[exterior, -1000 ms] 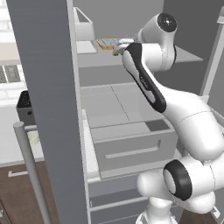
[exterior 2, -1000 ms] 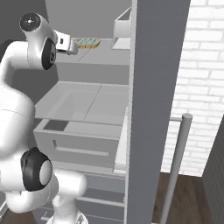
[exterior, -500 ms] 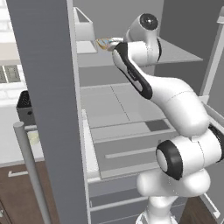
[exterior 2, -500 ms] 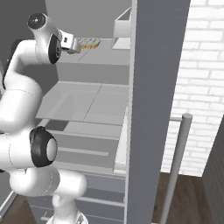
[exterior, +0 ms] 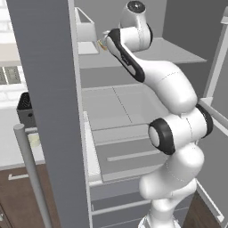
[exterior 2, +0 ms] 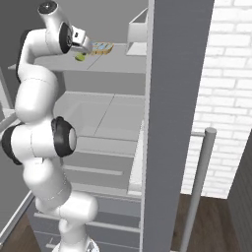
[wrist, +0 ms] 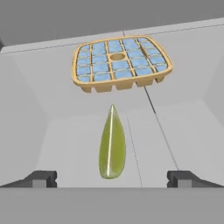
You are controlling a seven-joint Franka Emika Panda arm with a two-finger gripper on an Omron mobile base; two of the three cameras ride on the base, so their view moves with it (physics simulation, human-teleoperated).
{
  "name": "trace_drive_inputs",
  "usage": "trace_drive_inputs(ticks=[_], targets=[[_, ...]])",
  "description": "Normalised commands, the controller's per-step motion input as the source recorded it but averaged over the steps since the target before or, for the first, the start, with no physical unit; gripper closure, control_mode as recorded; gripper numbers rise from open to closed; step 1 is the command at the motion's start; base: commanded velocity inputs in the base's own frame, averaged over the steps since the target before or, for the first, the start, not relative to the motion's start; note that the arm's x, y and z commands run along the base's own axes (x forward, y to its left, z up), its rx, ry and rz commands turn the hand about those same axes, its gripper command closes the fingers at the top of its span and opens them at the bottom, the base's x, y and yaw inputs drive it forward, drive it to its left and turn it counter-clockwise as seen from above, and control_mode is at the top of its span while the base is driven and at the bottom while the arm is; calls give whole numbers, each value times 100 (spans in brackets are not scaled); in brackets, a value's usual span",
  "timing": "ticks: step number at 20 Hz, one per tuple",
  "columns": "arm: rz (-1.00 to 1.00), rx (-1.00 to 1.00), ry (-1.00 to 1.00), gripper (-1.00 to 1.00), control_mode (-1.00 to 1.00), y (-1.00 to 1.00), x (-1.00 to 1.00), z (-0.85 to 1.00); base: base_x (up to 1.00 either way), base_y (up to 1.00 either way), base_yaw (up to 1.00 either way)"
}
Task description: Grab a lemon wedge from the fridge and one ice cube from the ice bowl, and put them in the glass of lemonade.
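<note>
**Open fingers over the lemon wedge on the fridge shelf**

Left base view: the white arm reaches into the tall grey fridge (exterior: 44, 89).

Right base view: the two-finger gripper (exterior 2: 84, 50) hovers above the shelf.

Hand view: the pale yellow-green lemon wedge (wrist: 112, 143) lies between the wide-spread, empty dark fingertips (wrist: 40, 178); beyond it sits an orange waffle-like tray (wrist: 120, 62) with blue cells.

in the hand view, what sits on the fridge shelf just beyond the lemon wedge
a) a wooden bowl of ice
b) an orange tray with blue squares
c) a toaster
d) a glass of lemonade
b: beyond the lemon wedge, an orange grid tray with blue squares sits on the fridge shelf.
</note>
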Motion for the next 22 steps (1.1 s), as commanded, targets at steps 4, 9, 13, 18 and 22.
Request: trace_drive_inputs(ticks=[4,9,13,18,22], targets=[[1,0,0,-100,-100,0,40,-27,0,0,0],[0,1,0,-100,-100,0,56,-6,0,0,0],[0,4,-1,-100,-100,0,14,-3,0,0,0],[0,2,1,-100,-100,-1,-17,-2,0,0,0],[0,1,0,-100,-100,0,-9,-26,0,0,0]])
